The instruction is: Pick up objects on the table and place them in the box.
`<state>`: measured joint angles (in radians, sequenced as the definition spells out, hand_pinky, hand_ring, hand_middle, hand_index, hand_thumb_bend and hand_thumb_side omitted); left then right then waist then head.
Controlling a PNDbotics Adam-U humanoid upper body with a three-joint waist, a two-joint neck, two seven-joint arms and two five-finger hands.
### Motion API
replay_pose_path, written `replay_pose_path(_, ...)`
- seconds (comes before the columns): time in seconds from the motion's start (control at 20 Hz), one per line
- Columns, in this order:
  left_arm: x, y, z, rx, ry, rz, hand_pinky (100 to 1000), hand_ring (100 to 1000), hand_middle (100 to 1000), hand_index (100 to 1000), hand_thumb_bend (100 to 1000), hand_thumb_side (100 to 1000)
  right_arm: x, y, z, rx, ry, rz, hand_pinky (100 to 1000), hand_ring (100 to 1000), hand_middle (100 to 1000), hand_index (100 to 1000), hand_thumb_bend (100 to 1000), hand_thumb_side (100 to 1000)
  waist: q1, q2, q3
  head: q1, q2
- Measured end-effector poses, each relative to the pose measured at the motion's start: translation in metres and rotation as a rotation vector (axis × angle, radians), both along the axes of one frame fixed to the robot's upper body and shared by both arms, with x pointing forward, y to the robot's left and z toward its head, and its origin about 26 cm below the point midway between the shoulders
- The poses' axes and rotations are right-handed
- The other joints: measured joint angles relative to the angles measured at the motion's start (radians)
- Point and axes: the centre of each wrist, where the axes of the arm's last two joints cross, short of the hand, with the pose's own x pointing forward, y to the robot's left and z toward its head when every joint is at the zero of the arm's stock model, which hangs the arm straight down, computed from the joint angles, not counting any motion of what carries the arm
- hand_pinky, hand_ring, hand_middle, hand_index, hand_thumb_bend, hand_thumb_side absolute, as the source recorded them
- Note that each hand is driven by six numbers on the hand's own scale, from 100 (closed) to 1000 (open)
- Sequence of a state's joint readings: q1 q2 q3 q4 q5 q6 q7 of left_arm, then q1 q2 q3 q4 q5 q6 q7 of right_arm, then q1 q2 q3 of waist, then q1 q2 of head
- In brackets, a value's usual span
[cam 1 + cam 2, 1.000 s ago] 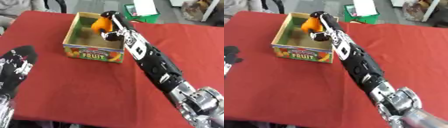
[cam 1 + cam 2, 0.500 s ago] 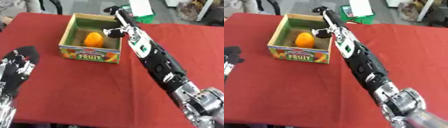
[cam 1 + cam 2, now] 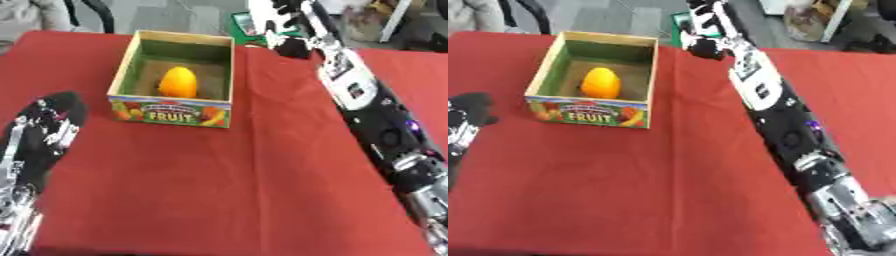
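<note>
Paired head views, steeply downward

A red-covered counter point(image 3: 227, 185) fills the frame; a cardboard fruit box point(image 3: 171, 111) sits on it at upper left.

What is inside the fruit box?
One orange fruit lies on the floor of the fruit box, near its middle. The near wall hides the strip of floor just behind it.

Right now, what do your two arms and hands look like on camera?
The right arm is black with white labelled panels along it, a small purple light and a silver joint near the bottom; its right hand is black and white. The left hand is black with white and silver detailing.
</note>
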<state>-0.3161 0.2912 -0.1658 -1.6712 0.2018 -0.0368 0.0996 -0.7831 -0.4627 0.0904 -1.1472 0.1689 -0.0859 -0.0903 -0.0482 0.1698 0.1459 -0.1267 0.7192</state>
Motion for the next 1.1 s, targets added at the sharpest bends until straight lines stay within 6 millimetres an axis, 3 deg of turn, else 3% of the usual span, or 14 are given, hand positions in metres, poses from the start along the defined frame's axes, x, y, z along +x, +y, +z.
replay_pose_path(0.25, -0.001, 0.003, -0.002, -0.003, 0.003, 0.015, 729, 822, 719, 648, 542, 393, -0.029, -0.053, -0.022, 0.162, 0.057, -0.113, 659, 770, 704, 814, 100, 123, -0.002, 0.001, -0.016, 0.013, -0.005)
replay_pose_path(0.45, 0.0, 0.005, -0.003, -0.002, 0.005, 0.024, 729, 823, 720, 648, 541, 393, -0.048, -0.078, -0.045, 0.275, 0.098, -0.171, 658, 767, 699, 814, 100, 134, -0.001, 0.003, -0.033, 0.02, -0.008)
replay_pose_path(0.75, 0.0, 0.006, -0.004, 0.0, 0.005, 0.029, 729, 823, 720, 649, 539, 394, -0.068, -0.095, -0.063, 0.382, 0.1, -0.228, 656, 763, 695, 812, 100, 147, 0.003, 0.003, -0.041, 0.024, -0.008)
replay_pose_path(1.1, -0.001, 0.007, -0.004, -0.001, 0.007, 0.032, 730, 824, 721, 649, 538, 395, -0.076, -0.098, -0.076, 0.433, 0.119, -0.249, 654, 757, 686, 810, 100, 163, 0.003, 0.006, -0.045, 0.024, -0.008)
